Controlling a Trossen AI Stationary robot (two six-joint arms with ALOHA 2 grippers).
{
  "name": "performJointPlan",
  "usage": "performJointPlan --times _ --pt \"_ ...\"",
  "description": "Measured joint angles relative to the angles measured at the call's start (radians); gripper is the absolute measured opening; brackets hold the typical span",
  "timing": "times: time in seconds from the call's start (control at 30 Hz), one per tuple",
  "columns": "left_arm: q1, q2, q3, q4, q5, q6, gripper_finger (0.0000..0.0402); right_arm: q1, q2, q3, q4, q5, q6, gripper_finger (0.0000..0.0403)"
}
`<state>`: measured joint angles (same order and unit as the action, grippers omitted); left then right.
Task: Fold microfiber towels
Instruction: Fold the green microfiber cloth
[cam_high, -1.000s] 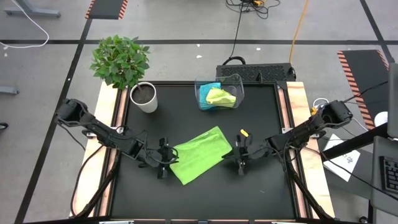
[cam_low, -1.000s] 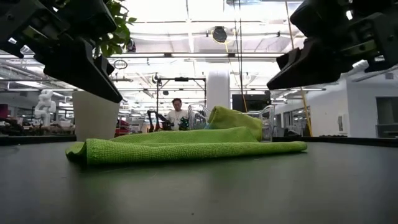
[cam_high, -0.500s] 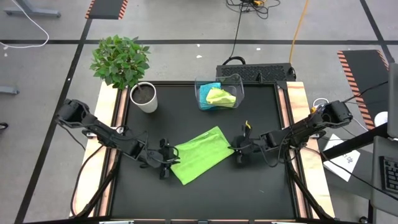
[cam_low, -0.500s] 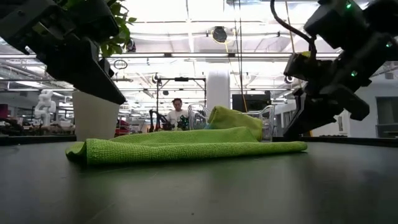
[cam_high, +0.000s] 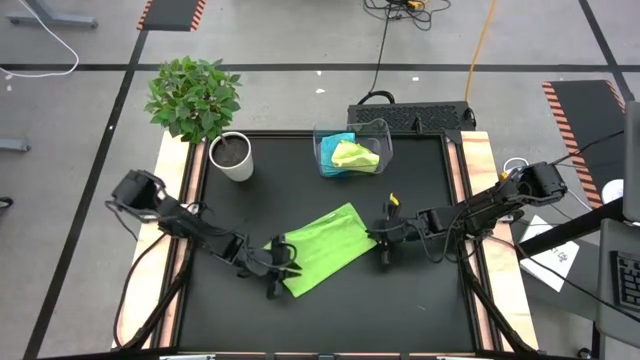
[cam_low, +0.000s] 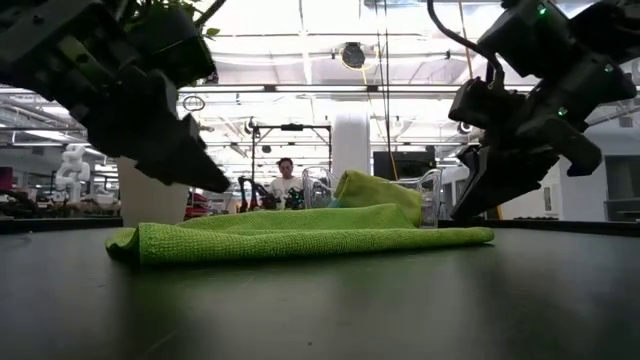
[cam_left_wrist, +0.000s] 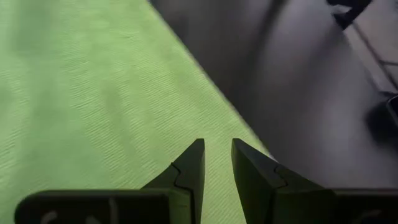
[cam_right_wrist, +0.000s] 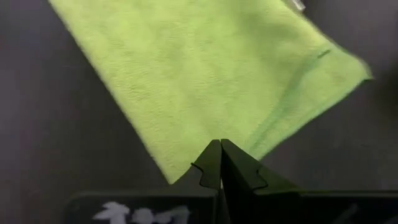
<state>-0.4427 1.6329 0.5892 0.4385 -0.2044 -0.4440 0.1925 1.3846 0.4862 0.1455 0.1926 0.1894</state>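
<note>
A lime-green microfiber towel (cam_high: 322, 248) lies folded flat at the middle of the black table (cam_high: 420, 300). The left tool (cam_high: 283, 268), fingers slightly apart and holding nothing, hovers over the towel's left end. The right tool (cam_high: 381, 241), fingers shut and empty, sits at the towel's right edge.

A narrow strip along the near side of the black bench (cam_high: 330, 315) lies bare from edge to edge, so a claw could sweep there freely. The middle is taken by the folded green towel (cam_high: 322, 248), flat and low, with the left claw (cam_high: 281, 268) over its near-left corner and the right claw (cam_high: 385, 240) at its right corner, closing both ends. At the far edge stand the white plant pot (cam_high: 232, 157) on the left and the clear bin (cam_high: 351, 148) toward the middle, with open bench between them and clear room in the far-right corner.
</note>
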Motion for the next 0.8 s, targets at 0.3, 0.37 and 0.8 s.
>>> performJointPlan --times 0.3,0.37,0.8 --pt "-0.005 0.177 0.107 -0.014 0.075 -0.039 0.0081 -0.003 0.014 0.001 0.011 -0.115 0.042 0.0" --pt "0.001 0.184 0.112 -0.048 0.071 -0.06 0.0081 -0.003 0.041 0.001 0.009 -0.157 0.071 0.0" --pt "0.091 0.08 0.117 -0.446 -0.017 -0.038 0.0081 0.114 0.186 -0.001 0.3 -0.353 0.199 0.0"
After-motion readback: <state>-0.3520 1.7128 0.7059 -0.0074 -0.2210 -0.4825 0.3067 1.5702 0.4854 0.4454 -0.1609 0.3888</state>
